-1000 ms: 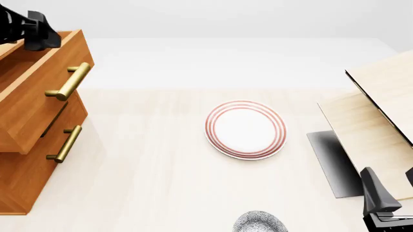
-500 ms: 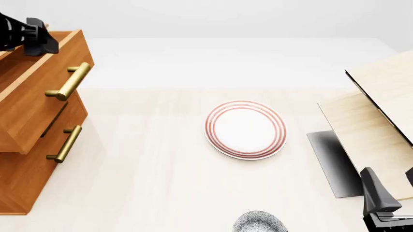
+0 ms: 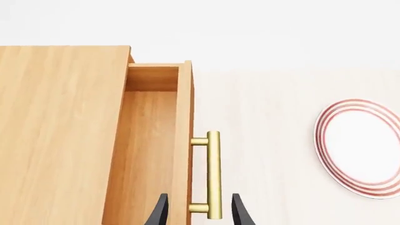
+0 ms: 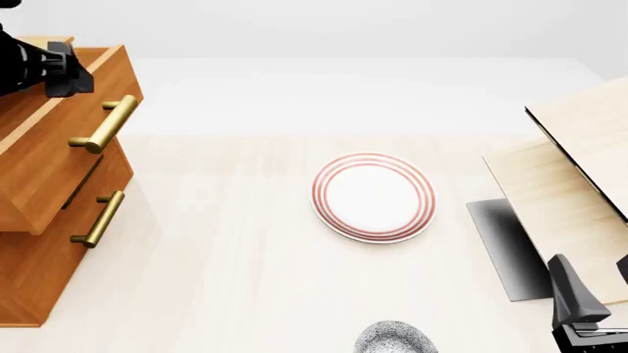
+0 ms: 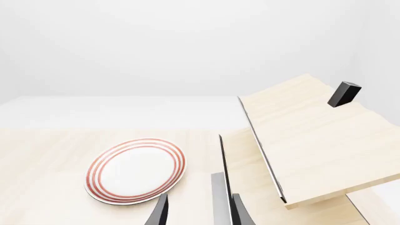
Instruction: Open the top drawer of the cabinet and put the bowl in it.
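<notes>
The cabinet (image 4: 40, 272) stands at the table's left. Its top drawer (image 4: 59, 162) is pulled out, brass handle (image 4: 104, 125) facing the table. The left wrist view looks down into the bare wooden drawer (image 3: 147, 154), with the handle (image 3: 213, 176) just ahead of the fingertips. My left gripper (image 4: 70, 70) hovers open over the drawer's front edge, holding nothing. The speckled bowl (image 4: 395, 340) sits at the table's near edge, partly cut off. My right gripper (image 4: 598, 287) rests open at the near right, away from the bowl.
A white plate with red rings (image 4: 373, 197) lies mid-table. Pale wooden boards (image 4: 579, 147) slant over the right side above a dark grey patch (image 4: 505, 250). A small black block (image 5: 344, 93) sits on the upper board. The second drawer's handle (image 4: 98, 218) shows below.
My left gripper has shifted slightly down and toward the drawer's front edge. The drawer, bowl, plate and right arm have not moved.
</notes>
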Tool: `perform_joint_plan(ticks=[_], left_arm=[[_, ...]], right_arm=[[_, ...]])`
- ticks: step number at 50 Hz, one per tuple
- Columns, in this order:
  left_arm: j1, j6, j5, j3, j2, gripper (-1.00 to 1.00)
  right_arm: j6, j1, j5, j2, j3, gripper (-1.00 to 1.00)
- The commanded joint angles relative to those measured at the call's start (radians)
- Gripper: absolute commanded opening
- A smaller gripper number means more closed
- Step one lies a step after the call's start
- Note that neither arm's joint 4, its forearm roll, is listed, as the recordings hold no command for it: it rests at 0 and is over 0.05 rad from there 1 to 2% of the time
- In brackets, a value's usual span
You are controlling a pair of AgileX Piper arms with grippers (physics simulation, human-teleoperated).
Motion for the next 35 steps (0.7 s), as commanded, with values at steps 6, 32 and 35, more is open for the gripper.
perform_joint_plan(ticks=[6, 32, 35], left_arm=[[0.01, -0.011, -0.027, 0.051, -0.014, 1.0], [0.013, -0.018, -0.07, 0.114, -0.007, 1.0], [0.018, -0.016, -0.078, 0.122, -0.003, 1.0]], right_arm=[[0.0, -0.001, 0.0, -0.001, 0.0, 1.0], [0.0, 0.0, 0.0, -0.002, 0.0, 1.0], [-0.001, 0.0, 0.0, -0.001, 0.0, 1.0]])
